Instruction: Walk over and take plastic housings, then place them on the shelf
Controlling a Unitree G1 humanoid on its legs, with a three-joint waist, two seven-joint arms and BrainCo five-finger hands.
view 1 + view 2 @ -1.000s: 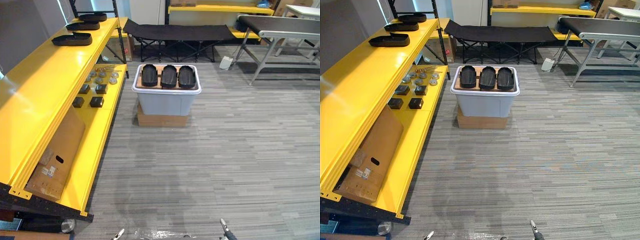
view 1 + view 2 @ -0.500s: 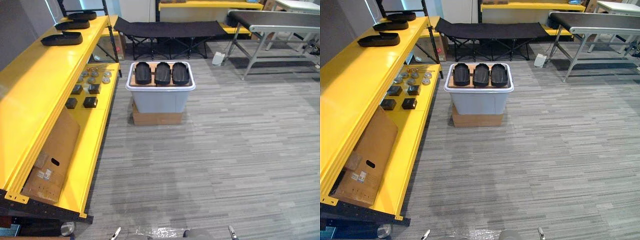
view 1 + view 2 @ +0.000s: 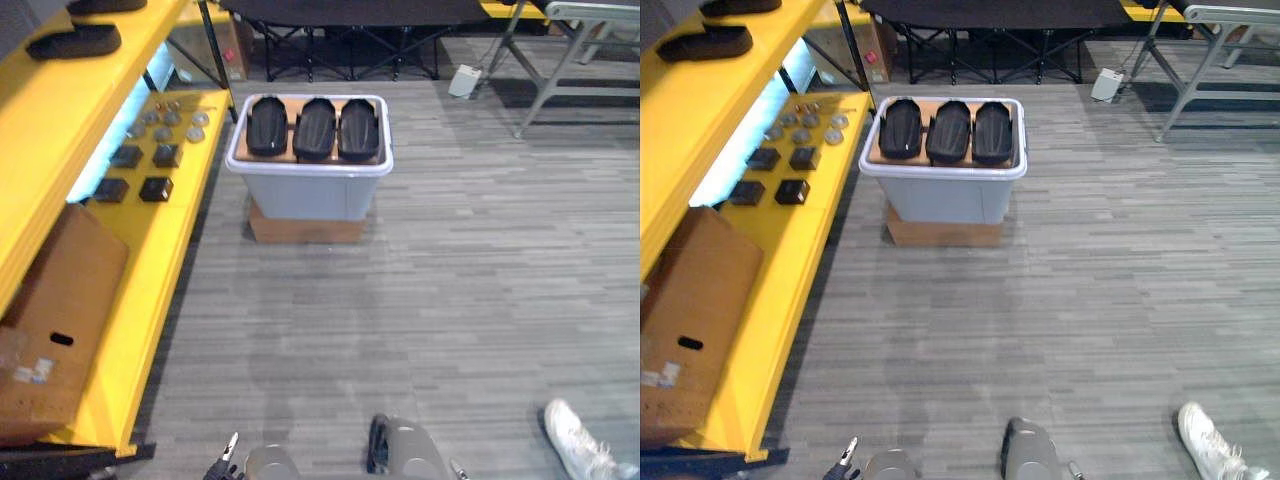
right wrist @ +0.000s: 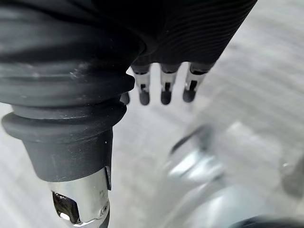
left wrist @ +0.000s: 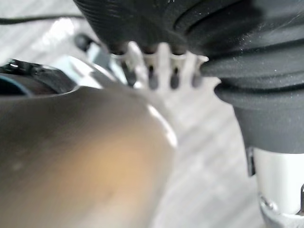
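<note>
Camera has moved nearer and tipped down; left eye view: three plastic housings (image 3: 314,128) in one grey bin (image 3: 308,195), two further housings (image 3: 75,40) on the shelf (image 3: 30,120); right eye view: one white shoe (image 3: 1205,440); left wrist view: left hand (image 5: 151,71) straight-fingered, empty; right wrist view: right hand (image 4: 165,90) likewise.

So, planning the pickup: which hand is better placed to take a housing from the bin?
Left, marginally. Both the left hand and right hand hang open and far from the bin, but the bin with its three housings sits left of centre, and the yellow shelf runs along the left.
</note>
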